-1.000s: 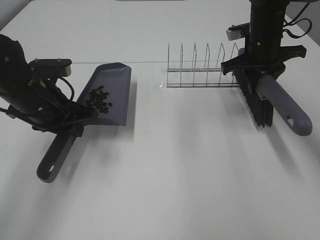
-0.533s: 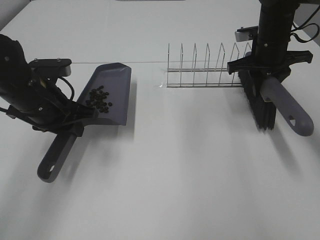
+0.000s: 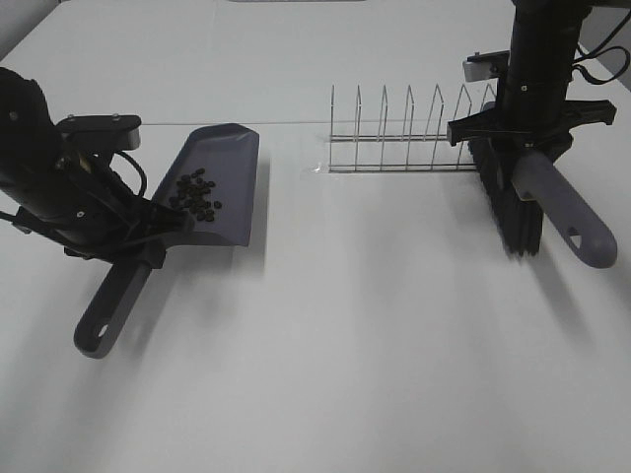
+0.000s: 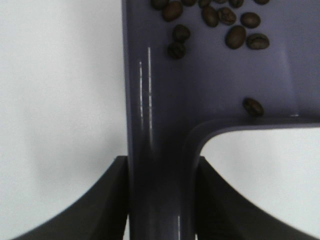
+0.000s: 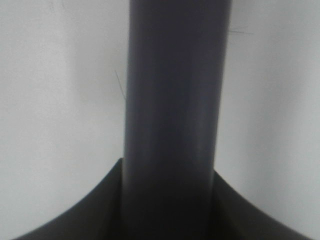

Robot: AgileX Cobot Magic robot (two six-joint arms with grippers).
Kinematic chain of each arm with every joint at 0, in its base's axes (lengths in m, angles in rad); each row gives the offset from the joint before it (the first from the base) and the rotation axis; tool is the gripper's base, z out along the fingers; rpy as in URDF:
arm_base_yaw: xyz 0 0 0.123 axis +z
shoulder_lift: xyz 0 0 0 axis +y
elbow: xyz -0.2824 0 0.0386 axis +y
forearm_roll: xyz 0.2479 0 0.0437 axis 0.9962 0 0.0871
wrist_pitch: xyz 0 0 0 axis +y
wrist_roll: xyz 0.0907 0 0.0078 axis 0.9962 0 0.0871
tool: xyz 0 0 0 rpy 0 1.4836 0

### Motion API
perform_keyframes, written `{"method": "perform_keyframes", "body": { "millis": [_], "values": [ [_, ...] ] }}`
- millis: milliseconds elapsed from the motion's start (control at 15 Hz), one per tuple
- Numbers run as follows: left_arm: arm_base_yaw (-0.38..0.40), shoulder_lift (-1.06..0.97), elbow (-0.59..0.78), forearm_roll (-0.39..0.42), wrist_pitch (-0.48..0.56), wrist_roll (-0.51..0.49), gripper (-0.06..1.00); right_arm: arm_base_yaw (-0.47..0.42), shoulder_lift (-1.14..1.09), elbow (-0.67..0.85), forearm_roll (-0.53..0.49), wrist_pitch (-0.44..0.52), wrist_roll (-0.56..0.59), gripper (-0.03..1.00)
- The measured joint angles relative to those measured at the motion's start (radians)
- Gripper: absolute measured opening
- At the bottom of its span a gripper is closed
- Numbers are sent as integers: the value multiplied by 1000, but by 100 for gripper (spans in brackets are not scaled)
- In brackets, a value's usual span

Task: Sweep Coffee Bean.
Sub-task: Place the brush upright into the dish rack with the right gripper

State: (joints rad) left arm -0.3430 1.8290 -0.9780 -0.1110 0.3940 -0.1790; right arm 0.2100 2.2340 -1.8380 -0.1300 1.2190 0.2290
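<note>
Exterior high gives me the whole table (image 3: pixel 345 355). My left gripper (image 3: pixel 146 248) is closed on the handle of the grey dustpan (image 3: pixel 225 177) just behind the pan, on the left side of the table. The free end of the handle points toward the near edge. The coffee bean (image 3: pixel 195 195) cluster lies inside the pan, bunched toward its handle end and left side, and I see no beans on the table.

On the left wrist camera the two dark fingers (image 4: pixel 112 200) press against both sides of the dustpan (image 4: pixel 220 80) handle with no gap. The beans (image 4: pixel 220 22) sit on the pan floor ahead of the grip. One lies apart, against the rear wall.

From these views I cannot tell whether the pan's front lip touches the table.

My right gripper (image 3: pixel 523 143) is on the far right, closed around the grey handle of the brush (image 3: pixel 552 207). The black bristles (image 3: pixel 515 212) hang down along its left side toward the table, and I cannot tell whether they touch it. The handle slopes down toward the near right.

The right wrist view shows the brush (image 5: pixel 172 90) handle filling the gap between both fingers (image 5: pixel 100 210).

A wire rack (image 3: pixel 399 133) stands between the two tools, its right end just beside the brush and well apart from the dustpan.
</note>
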Motion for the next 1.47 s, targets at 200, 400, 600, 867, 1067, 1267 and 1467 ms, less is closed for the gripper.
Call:
{"method": "perform_keyframes", "body": {
  "millis": [200, 400, 600, 867, 1067, 1267, 1467],
  "values": [
    [0, 0, 0, 0, -3, 0, 36, 26, 0, 0, -69, 0, 0, 35],
    [0, 0, 0, -2, -5, 0, 36, 44, 1, 0, -100, 0, 8, 35],
    [0, 0, 0, -3, -5, 0, 36, 44, 49, -36, -112, 3, 8, 35],
    [0, 0, 0, -3, -5, 0, 36, 43, 98, -155, -110, 6, 8, 35],
    [0, 0, 0, -3, -5, 0, 36, 21, 135, -257, -70, 1, -3, 35],
    [0, 0, 0, -3, -5, 0, 36, 0, 157, -269, -46, 1, -16, 35],
    [0, 0, 0, -3, -5, 0, 36, -5, 174, -270, -37, 1, -37, 35]
  ]
}}
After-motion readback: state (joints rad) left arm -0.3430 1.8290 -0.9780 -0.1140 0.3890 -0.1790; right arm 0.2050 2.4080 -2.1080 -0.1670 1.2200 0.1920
